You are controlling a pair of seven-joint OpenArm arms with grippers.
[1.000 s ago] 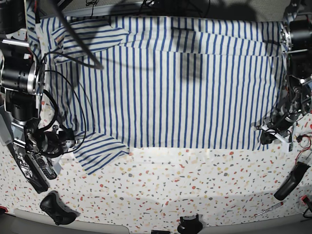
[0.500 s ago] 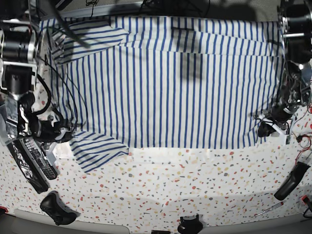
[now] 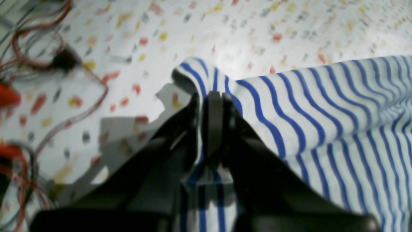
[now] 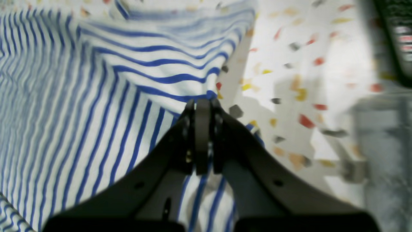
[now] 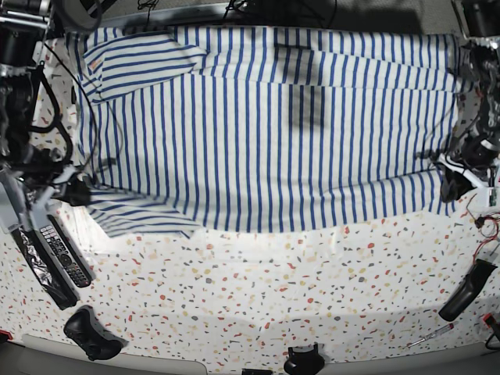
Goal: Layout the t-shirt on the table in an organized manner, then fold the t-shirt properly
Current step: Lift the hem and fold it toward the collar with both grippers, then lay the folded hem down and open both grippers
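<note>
Right then: the shirt [image 5: 266, 129] lay spread across the upper two thirds of the base view, stripes running top to bottom, on the table [image 5: 258, 289], whose bare speckled surface filled the lower third. One sleeve [image 5: 141, 58] sat folded at the upper left, another sleeve [image 5: 137, 219] stuck out at the lower left edge of the cloth. A darker striped patch [image 5: 306, 105] showed near the top centre.

Left gripper [image 3: 210, 96] was clamped tight on a pinched ridge of the shirt [image 3: 322, 106]; in the left wrist view the cloth rose into a small hump right at the tips, with striped fabric also visible between the fingers lower down. In the base view that gripper [image 5: 461, 168] sat at the right edge of the frame, on the shirt's lower right corner. Red wires [image 3: 48, 54] lay blurred in the upper left of the wrist view.

Right gripper [image 4: 202, 106] was likewise closed hard on the shirt's edge [image 4: 96, 96], fabric fanning out to the left of the frame in taut creases, bare table [image 4: 305, 64] to the right. In the base view it [image 5: 70, 191] sat at the left edge, just above the lower sleeve.

A remote [image 5: 62, 254] lay at the lower left, a black controller [image 5: 90, 332] below it, a dark handle-shaped tool [image 5: 466, 289] at the lower right.
</note>
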